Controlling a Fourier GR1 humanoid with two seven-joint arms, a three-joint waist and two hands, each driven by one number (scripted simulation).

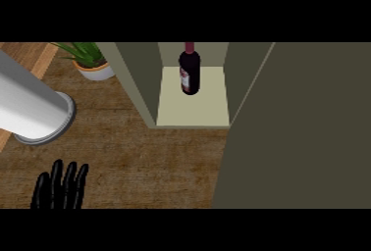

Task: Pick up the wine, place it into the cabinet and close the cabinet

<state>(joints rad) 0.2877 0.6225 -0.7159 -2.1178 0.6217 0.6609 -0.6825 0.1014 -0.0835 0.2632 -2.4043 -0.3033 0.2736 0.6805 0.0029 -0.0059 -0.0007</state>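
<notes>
Upright, the wine (189, 71) stands inside the open cabinet (193, 113) on the wooden counter (138, 147).

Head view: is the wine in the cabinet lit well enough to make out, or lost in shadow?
Head view: the wine bottle reads clearly, dark against the cabinet's pale shelf; the open door is a flat, dim olive slab filling the right side; no glare; the left hand is a black silhouette.

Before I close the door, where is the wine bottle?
In the head view, the wine bottle stands upright inside the open cabinet, top centre, right of the potted plant.
</notes>
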